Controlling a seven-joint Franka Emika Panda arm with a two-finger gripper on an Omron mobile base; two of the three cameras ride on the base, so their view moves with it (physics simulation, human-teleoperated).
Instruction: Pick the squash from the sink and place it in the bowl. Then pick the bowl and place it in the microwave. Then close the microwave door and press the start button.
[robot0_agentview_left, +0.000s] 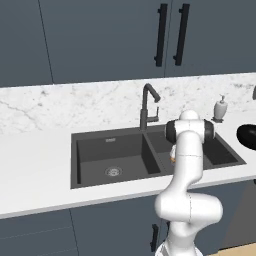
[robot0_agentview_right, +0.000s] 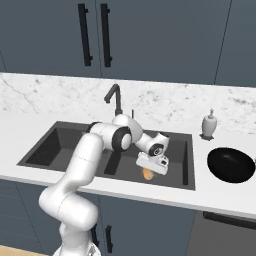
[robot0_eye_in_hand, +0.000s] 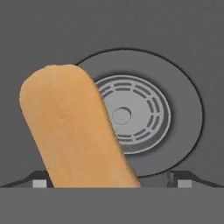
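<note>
Inside the right basin of the sink (robot0_agentview_right: 186, 165), the squash (robot0_eye_in_hand: 74, 131) lies across the path between the wide-spread fingertips (robot0_eye_in_hand: 179, 179), partly covering the drain (robot0_eye_in_hand: 135, 116). At 10 o'clock, the faucet (robot0_agentview_right: 114, 97) stands tall; open counter (robot0_agentview_right: 220, 197) surrounds the bowl (robot0_agentview_right: 231, 165) at 3 o'clock.

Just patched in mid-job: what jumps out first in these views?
The white arm bends down into the right basin of the dark sink, its open gripper right over the orange-tan squash, which lies beside the round drain. On the counter right of the sink sits the black bowl, behind it a soap dispenser.
</note>
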